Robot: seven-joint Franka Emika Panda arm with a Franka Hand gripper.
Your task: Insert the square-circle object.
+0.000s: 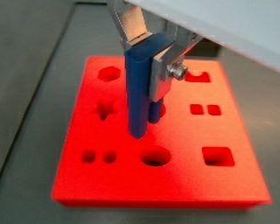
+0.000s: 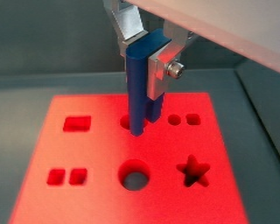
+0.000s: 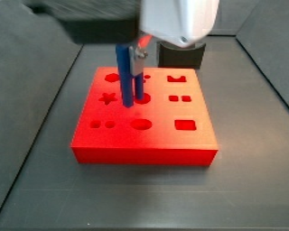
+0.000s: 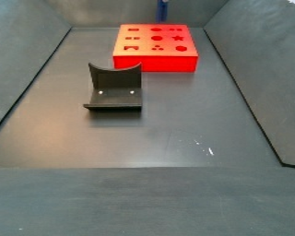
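Note:
My gripper [image 1: 147, 54] is shut on a long blue piece [image 1: 140, 92], the square-circle object, and holds it upright. It also shows in the wrist view [image 2: 142, 87] and in a side view [image 3: 127, 79]. The piece's lower end hangs just above or touching the top of the red block [image 1: 166, 184], near its middle; I cannot tell whether it has entered a hole. The block has shaped holes: hexagon, star, round hole [image 2: 134, 178], square, paired small holes. In a side view the block [image 4: 157, 57] sits far back, with the piece's tip [image 4: 162, 8] just showing.
The dark fixture [image 4: 113, 89] stands on the grey floor in front of the block. Sloping bin walls [image 4: 27, 78] enclose the floor on both sides. Seen from the other side, the same fixture sits behind the block.

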